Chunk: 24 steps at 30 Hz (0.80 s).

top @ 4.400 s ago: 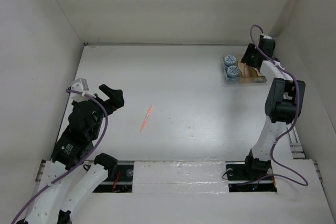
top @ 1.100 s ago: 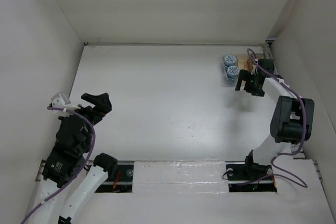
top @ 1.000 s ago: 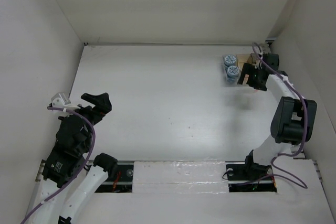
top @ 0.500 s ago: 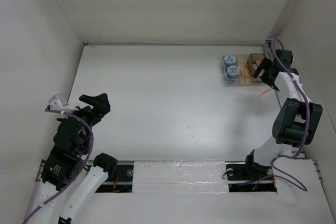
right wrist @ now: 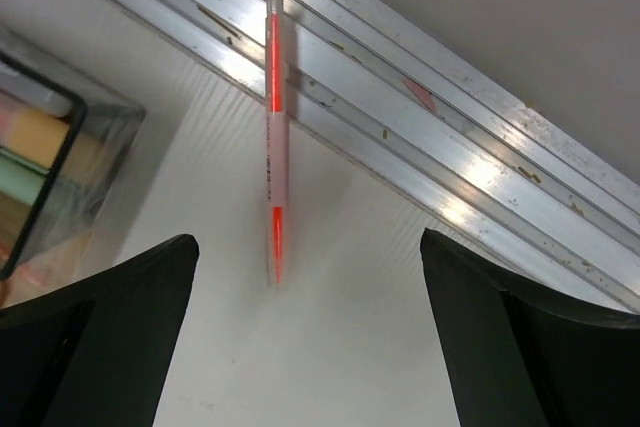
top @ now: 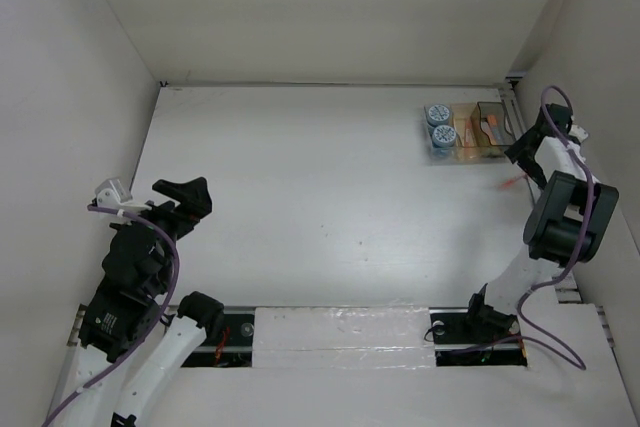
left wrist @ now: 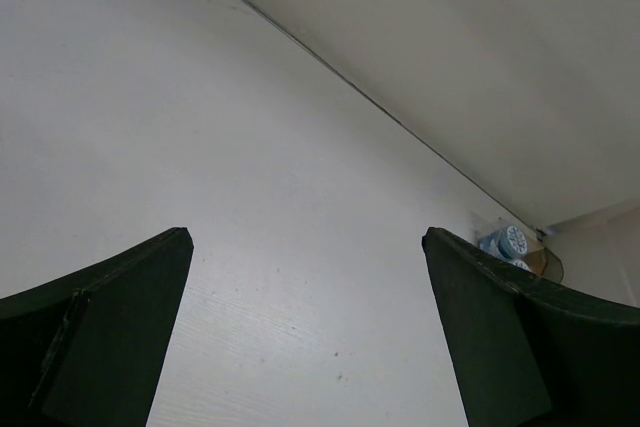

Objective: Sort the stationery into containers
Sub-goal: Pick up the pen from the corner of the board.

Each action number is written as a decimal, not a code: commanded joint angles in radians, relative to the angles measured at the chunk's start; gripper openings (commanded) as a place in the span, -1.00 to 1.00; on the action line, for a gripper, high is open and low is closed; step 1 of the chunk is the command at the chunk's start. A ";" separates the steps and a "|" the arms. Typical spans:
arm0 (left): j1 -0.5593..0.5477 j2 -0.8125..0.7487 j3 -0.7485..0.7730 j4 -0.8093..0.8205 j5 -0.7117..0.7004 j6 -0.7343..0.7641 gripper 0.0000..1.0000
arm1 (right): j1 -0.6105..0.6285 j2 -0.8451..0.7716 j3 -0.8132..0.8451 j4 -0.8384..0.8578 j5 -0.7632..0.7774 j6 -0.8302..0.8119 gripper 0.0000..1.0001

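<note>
Two grippers stood wide open, holding nothing: the left gripper [left wrist: 308,332] over the table [left wrist: 200,147], the right gripper [right wrist: 310,332] over an orange pen [right wrist: 273,137] lying loose beside the organiser [right wrist: 95,157].

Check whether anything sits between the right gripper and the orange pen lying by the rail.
Nothing visible does. The orange pen lies bare on the table, one end over the metal rail, with the open right gripper facing it in the wrist view. The clear organiser sits off to one side, apart from the pen.
</note>
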 commanded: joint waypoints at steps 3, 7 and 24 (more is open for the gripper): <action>-0.002 0.019 0.002 0.039 0.013 0.025 1.00 | -0.006 0.081 0.066 -0.009 0.051 0.050 0.97; -0.002 0.019 0.002 0.048 0.013 0.025 1.00 | -0.006 0.135 0.105 -0.009 0.060 0.068 0.92; -0.002 0.019 0.002 0.048 0.013 0.025 1.00 | -0.015 0.307 0.195 -0.061 0.047 0.042 0.38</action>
